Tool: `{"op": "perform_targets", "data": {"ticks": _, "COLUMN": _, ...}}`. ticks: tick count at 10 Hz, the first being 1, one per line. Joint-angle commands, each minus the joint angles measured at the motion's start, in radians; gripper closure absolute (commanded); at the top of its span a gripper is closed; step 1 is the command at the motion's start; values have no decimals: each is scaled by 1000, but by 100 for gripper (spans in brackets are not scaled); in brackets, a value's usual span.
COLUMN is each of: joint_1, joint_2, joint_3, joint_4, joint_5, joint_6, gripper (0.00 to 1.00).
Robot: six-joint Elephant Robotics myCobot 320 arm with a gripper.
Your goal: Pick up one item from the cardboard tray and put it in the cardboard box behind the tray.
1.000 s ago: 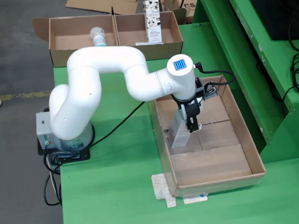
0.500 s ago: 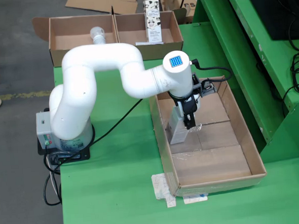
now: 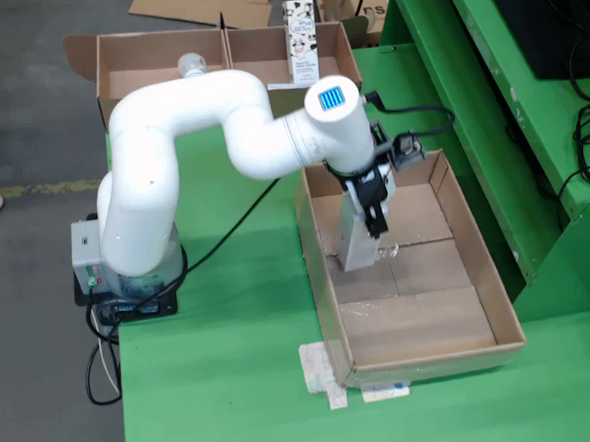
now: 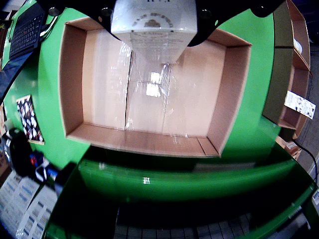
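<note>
We're lifting the carton (image 3: 358, 239) clear of the tray (image 3: 500, 294), gripper (image 3: 375, 214) clamped on its top; we're wanting a straight rise before swinging toward the box (image 3: 255, 55) behind.

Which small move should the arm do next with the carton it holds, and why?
Probably lift straight up. The gripper is shut on the carton, whose lower end sits low inside the cardboard tray; it likely must clear the tray wall before travelling to the cardboard box.
</note>
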Motion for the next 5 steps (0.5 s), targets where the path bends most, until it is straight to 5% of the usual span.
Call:
{"op": "perform_targets", "data": {"ticks": 1, "joint_1": 12, "joint_2": 47, "joint_3": 146, "joint_4": -52, "joint_5": -9, "joint_6": 8, "gripper": 100}}
{"op": "perform_targets", "data": {"ticks": 5, "joint_1": 18, "joint_2": -52, "joint_3": 541, "joint_4": -277, "joint_5": -9, "joint_6": 26, "gripper": 100}}
